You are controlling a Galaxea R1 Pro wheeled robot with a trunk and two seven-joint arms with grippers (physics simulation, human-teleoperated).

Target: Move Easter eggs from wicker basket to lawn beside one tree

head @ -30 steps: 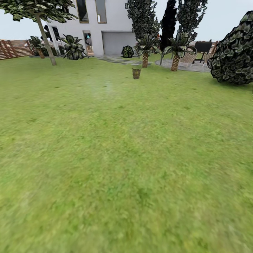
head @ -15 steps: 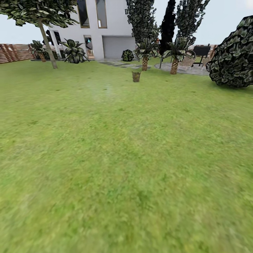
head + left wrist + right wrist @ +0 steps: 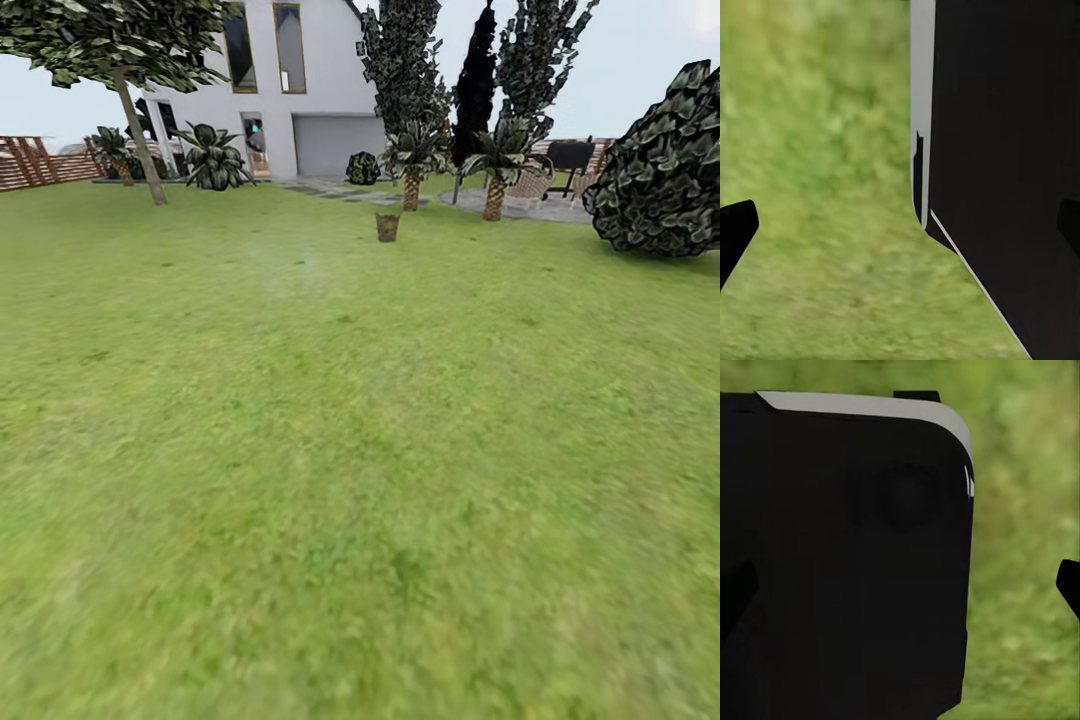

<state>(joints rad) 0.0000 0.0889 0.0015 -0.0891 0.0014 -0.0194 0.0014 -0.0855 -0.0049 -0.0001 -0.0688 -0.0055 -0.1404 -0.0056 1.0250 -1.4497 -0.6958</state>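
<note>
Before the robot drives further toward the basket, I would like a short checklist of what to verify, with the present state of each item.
1. Wicker basket located: ok, it stands upright far ahead on the lawn, near the palm.
2. Path to the basket free: ok, just open grass lies between the robot and it.
3. Eggs inside the basket: cannot tell, it is too far and too small.
4. Left end effector free: ok, the fingertips stand wide apart over grass, nothing between them.
5. Right end effector free: cannot tell, a dark part of the robot blocks most of the view.
6. Thick-trunked target tree chosen: cannot tell; none is evident.
</note>
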